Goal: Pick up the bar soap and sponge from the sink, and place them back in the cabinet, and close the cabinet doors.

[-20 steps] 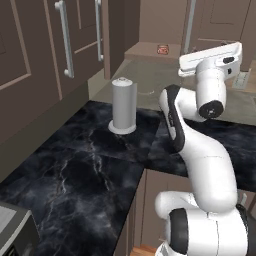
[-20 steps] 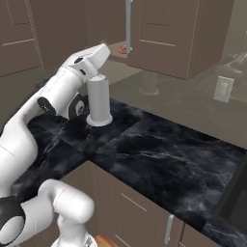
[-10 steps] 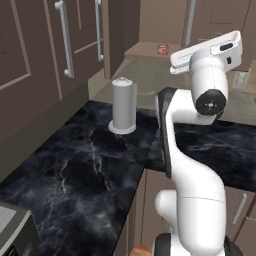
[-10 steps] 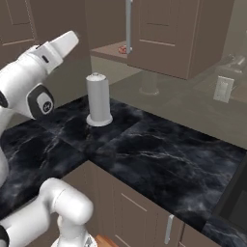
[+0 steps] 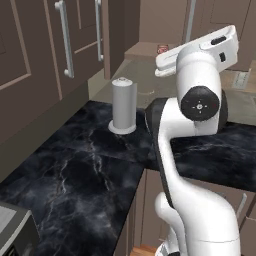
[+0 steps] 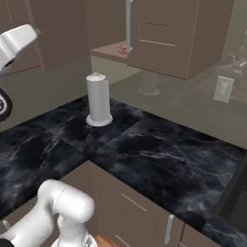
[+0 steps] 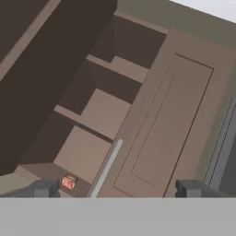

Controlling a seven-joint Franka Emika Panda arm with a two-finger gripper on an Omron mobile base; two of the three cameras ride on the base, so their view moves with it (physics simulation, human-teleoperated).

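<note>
Pincer, tips apart and empty, faces brown wooden cabinet shelves holding the orange-pink bar soap.

A black marbled worktop runs from the lower left of the left base view toward the centre and turns a corner. A grey upright cylinder on a round foot stands on it near the corner, at centre left of the right base view. In the upper centre of that view, the lowest cabinet shelf carries the orange-pink bar soap; two bare shelves sit beyond it in the hand view.
</note>
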